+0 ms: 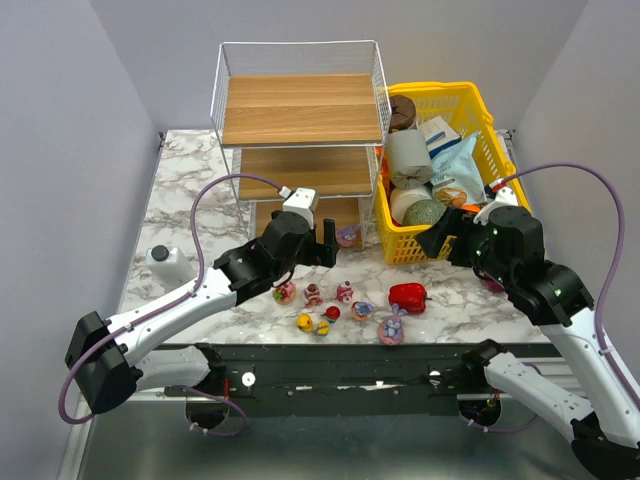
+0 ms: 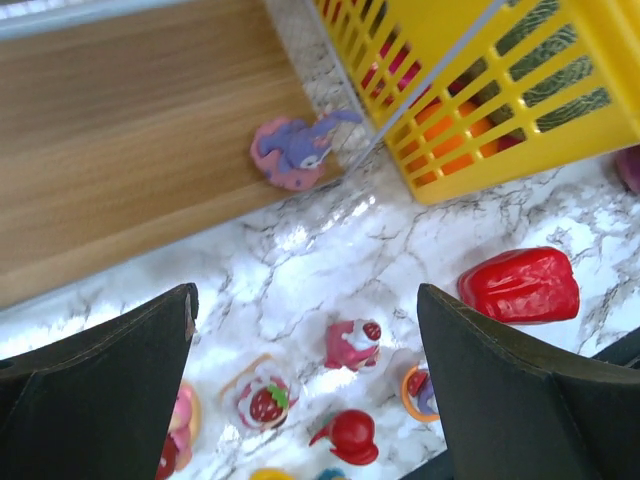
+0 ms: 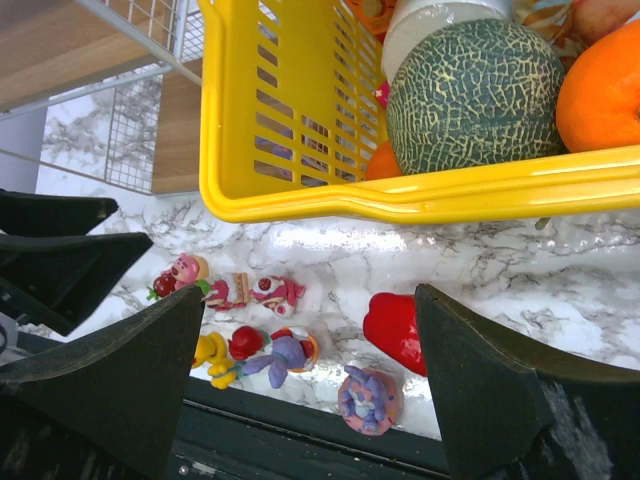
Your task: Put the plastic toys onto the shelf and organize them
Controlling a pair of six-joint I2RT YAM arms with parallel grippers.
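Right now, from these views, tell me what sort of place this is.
Probably a robot lab cell, not a home: plain walls box in a marble table, arms mounted at its edge, toys staged near a shelf.

1. shelf point(image 1: 300, 110) stands on the table point(image 1: 190, 190) at its 12 o'clock, against the back edge.
2. basket point(image 1: 400, 246) stands just beside the shelf, at its 3 o'clock.
3. bunny toy point(image 1: 348, 235) lies on the shelf's bottom board, 3 o'clock end, by the front edge, near the basket.
4. toy cluster point(image 1: 335, 308) sits on the table at the shelf's 6 o'clock, near the front edge: three in the back row, the others at their 6 o'clock.
5. second bunny point(image 1: 391, 328) is at the cluster's 4 o'clock end.
6. bell pepper point(image 1: 407, 297) is at the cluster's 3 o'clock and the basket's 6 o'clock.
7. bottle point(image 1: 170, 265) stands at the table's 9 o'clock edge, well apart from the rest.
8. melon point(image 1: 425, 212) lies in the basket's 6 o'clock end, with a roll point(image 1: 408, 155) at its 12 o'clock.
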